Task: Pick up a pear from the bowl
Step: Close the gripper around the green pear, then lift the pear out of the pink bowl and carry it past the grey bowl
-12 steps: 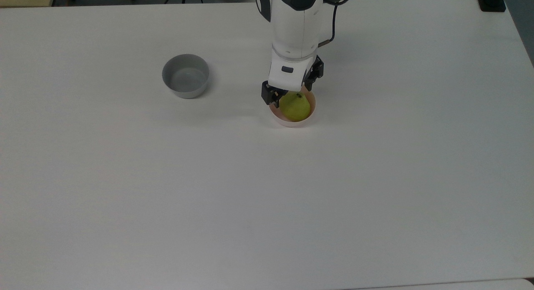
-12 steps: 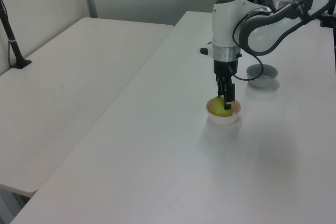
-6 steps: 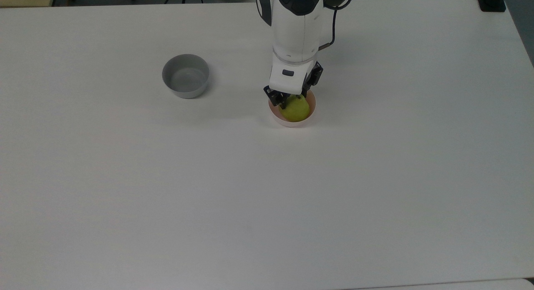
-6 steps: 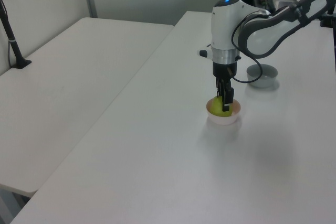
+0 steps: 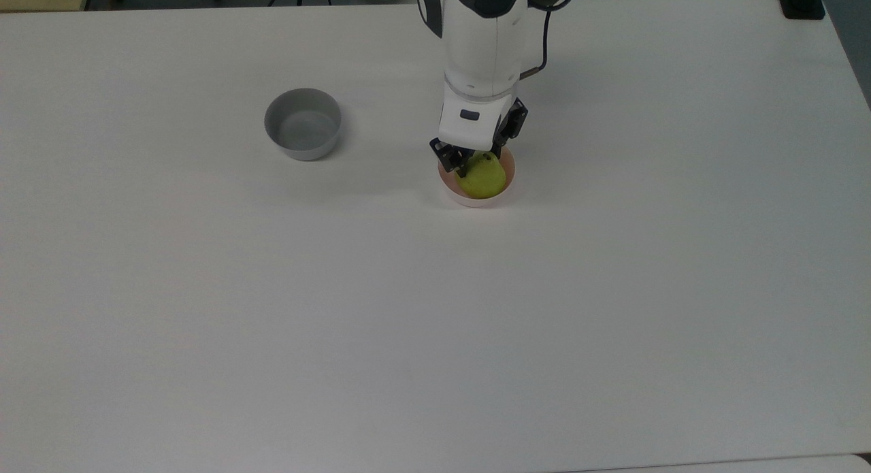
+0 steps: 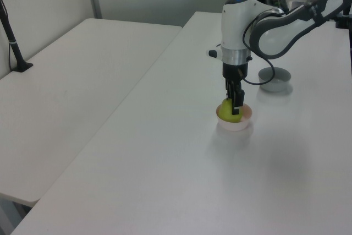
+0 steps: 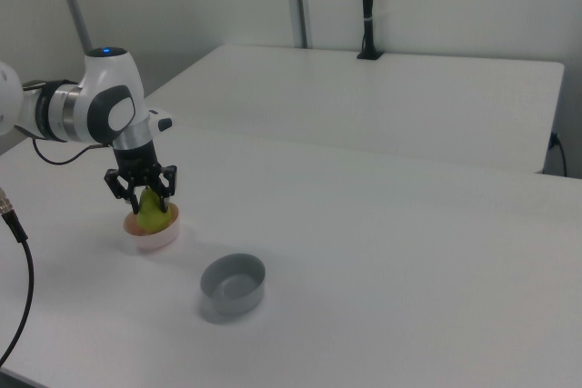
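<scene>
The yellow-green pear (image 5: 483, 177) sits in the pale pink bowl (image 5: 476, 202) near the middle of the white table. My gripper (image 5: 476, 161) reaches down from the arm into the bowl, its black fingers pressed on either side of the pear's upper part. In the left view the pear (image 6: 229, 110) stands a little above the bowl's rim (image 6: 235, 126) with the gripper (image 6: 235, 108) on it. In the right view the gripper (image 7: 147, 199) straddles the pear (image 7: 151, 213) over the bowl (image 7: 155, 241).
A grey bowl (image 5: 303, 124) stands apart in the top view's left; it is also the grey bowl (image 6: 274, 79) behind the arm and the grey bowl (image 7: 234, 284) in front. A black cable (image 5: 543, 44) hangs off the arm. A second white table (image 6: 71, 81) adjoins.
The fingers, spread wide a second ago, have closed in on the pear. In the left view the pear now stands slightly higher in the bowl.
</scene>
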Available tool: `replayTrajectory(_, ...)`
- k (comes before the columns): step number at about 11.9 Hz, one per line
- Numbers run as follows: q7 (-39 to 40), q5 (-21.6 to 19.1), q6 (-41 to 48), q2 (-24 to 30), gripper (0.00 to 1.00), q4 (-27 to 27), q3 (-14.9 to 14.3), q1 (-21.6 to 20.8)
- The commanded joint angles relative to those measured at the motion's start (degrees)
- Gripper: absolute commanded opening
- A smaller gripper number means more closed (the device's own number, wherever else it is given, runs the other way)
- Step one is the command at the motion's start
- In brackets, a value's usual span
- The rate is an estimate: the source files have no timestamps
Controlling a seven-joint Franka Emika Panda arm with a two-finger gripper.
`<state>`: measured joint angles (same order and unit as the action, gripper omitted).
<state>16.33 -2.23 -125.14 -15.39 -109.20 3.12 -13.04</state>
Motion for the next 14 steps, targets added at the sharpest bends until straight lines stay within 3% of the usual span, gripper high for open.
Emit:
replayTrajectory(1, -0.8, 0.7, 2.3, 4.0, 0.0, -0.3, 0.0, 0.2)
replayTrajectory(8, -1.3, 0.7, 16.3, 12.1, 0.0, 5.9, 0.0, 5.6)
replayTrajectory(14, -3.3, 0.7, 26.7, 14.1, 0.0, 16.3, -2.1, 12.5)
